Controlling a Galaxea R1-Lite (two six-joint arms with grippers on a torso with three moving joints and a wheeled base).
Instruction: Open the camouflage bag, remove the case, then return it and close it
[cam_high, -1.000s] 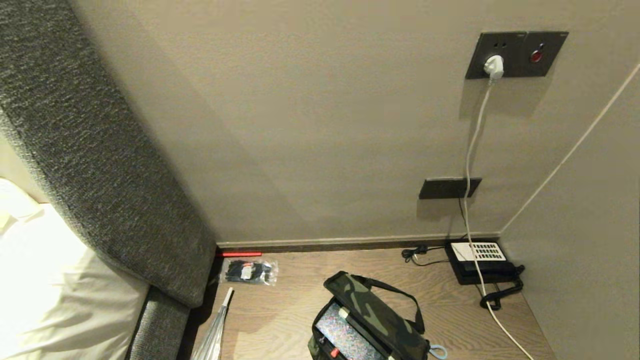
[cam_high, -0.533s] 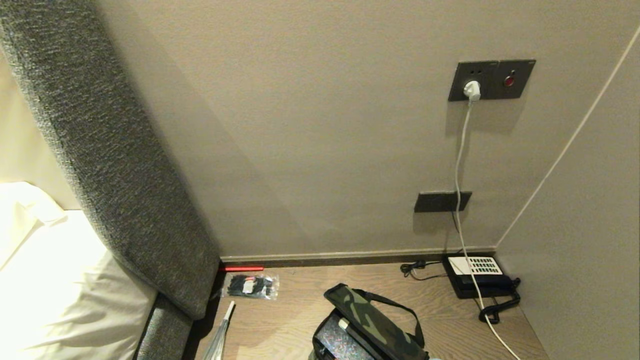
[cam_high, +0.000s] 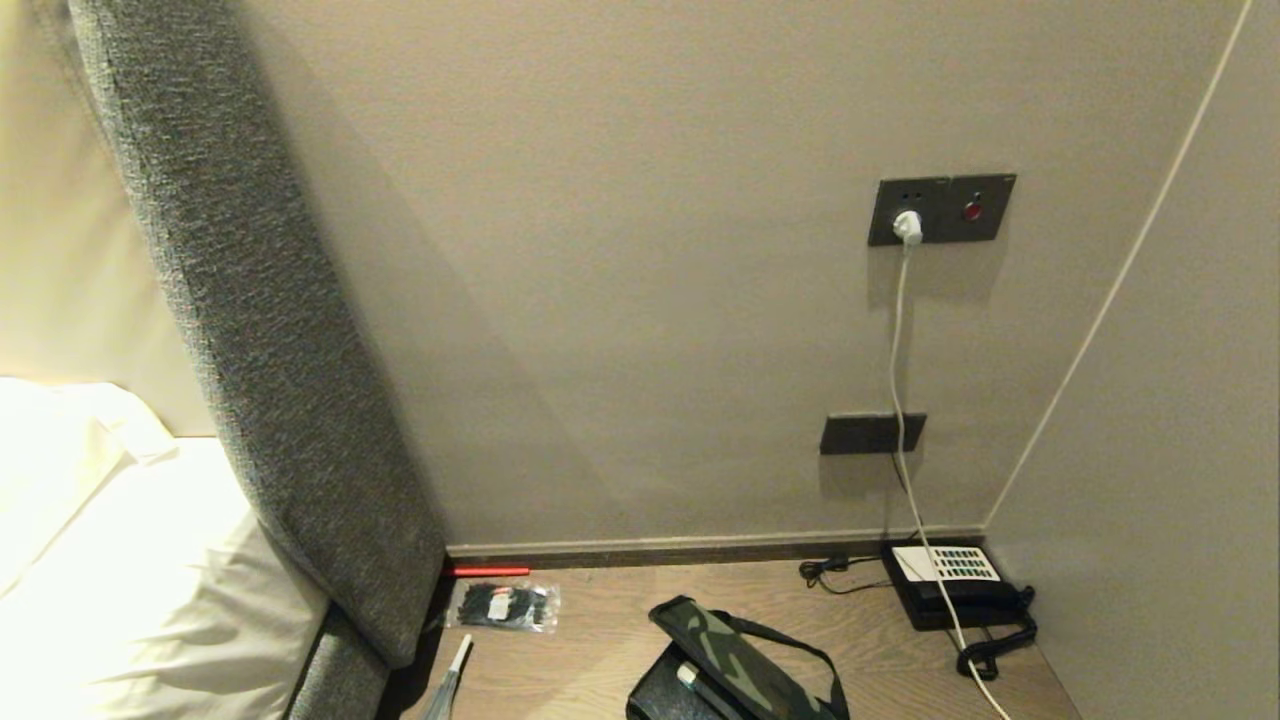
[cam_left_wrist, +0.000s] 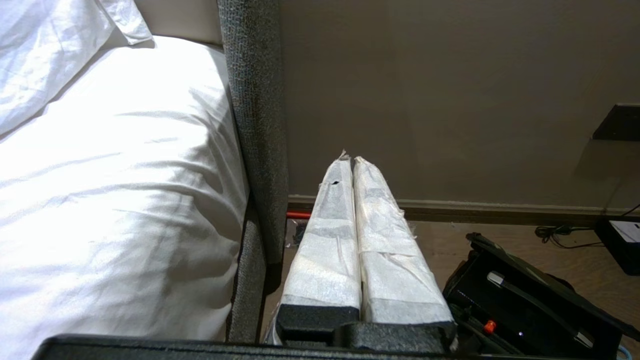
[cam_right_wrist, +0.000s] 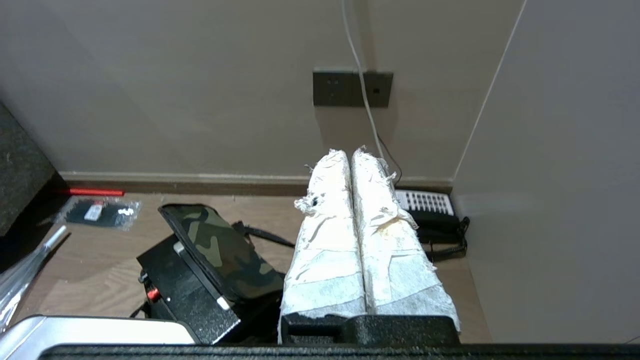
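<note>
The camouflage bag (cam_high: 735, 672) sits lid-up at the worktop's (cam_high: 600, 650) front edge. The left gripper (cam_left_wrist: 348, 161) and right gripper (cam_right_wrist: 350, 152) hang above it, jaws pressed together, empty.

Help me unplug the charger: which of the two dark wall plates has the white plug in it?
The upper wall plate, the wider one with a red dot. The white plug sits in its left half; the lower plate has none.

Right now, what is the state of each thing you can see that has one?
camouflage bag: open, lid raised
left gripper: shut, empty
right gripper: shut, empty
white plug: in the wall socket
desk phone: handset on its cradle
packet of cable ties: flat on the table
</note>
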